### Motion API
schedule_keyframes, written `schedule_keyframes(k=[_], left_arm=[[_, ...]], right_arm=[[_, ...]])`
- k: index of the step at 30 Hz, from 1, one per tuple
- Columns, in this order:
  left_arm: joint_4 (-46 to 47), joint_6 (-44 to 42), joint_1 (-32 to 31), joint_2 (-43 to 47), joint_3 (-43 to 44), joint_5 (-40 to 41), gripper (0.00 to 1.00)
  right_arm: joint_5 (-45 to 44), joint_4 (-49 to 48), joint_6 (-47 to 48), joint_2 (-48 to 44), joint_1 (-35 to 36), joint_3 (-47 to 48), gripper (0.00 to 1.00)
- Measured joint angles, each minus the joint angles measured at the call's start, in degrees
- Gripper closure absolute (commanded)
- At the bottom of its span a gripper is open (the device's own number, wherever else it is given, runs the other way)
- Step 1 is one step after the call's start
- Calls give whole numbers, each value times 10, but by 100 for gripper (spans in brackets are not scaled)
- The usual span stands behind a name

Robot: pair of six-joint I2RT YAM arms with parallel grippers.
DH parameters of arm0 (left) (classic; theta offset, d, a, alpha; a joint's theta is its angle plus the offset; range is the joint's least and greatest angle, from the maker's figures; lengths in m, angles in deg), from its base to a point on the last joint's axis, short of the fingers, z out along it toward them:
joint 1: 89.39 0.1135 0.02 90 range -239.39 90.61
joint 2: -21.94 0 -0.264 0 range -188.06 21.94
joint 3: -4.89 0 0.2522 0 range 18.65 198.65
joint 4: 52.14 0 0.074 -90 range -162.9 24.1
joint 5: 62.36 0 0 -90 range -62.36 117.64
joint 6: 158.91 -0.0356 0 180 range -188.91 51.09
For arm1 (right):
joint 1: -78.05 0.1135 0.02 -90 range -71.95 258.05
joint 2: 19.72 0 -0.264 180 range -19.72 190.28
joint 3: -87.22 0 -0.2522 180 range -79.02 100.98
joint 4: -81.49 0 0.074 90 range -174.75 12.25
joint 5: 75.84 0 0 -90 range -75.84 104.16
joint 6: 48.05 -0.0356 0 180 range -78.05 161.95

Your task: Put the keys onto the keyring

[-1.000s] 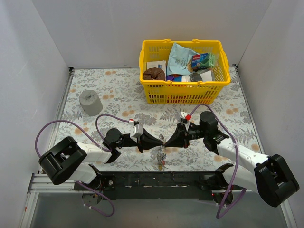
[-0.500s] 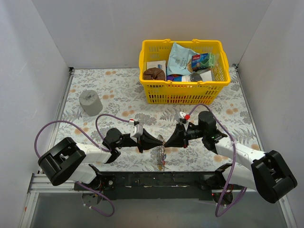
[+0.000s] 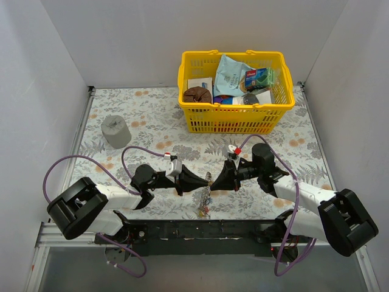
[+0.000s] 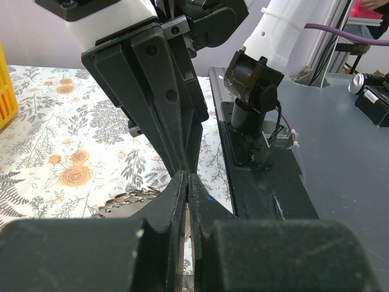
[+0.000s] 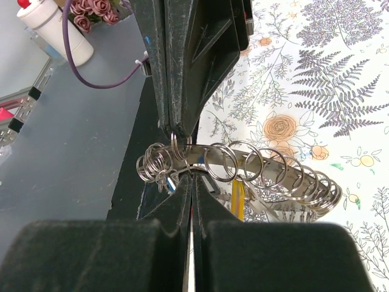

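Keyring (image 5: 255, 163) held in the air over the near edge of the floral table (image 3: 121, 164)
Left gripper (image 3: 205, 180) and right gripper (image 3: 214, 180) meet tip to tip; each one's jaws are pinched tight on the keyring; small split rings crowd its band; the keys (image 3: 202, 205) dangle beneath it.

A yellow basket (image 3: 231, 120) stands on a floral cloth (image 3: 152, 115). Inside it lie a brown lump (image 3: 197, 95) at the left, a white card (image 3: 199, 83) behind that, a pale blue packet (image 3: 231, 76) in the middle and a green pack (image 3: 260, 77) at the right. A grey cylinder (image 3: 115, 131) stands well to the basket's left, nearer the front.
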State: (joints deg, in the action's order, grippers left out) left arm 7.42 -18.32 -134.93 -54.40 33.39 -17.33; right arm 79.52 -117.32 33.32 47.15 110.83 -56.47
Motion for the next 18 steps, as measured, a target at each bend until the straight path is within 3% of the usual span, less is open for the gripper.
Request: schedule_keyframes(k=[9,12,15,18], left_arm=[[9,9,0,0,0,-8,100],[9,9,0,0,0,-8,100],[9,8,0,0,0,-8,100],[9,7,0,0,0,-8,100]], right_arm=[[-19,0,-5,6,16,0,99],[-38,-4,-16,5,20,0,87],[-62,-5,-22,-15,21,-10,68],[-88,3,-17,-58,21,-24,58]])
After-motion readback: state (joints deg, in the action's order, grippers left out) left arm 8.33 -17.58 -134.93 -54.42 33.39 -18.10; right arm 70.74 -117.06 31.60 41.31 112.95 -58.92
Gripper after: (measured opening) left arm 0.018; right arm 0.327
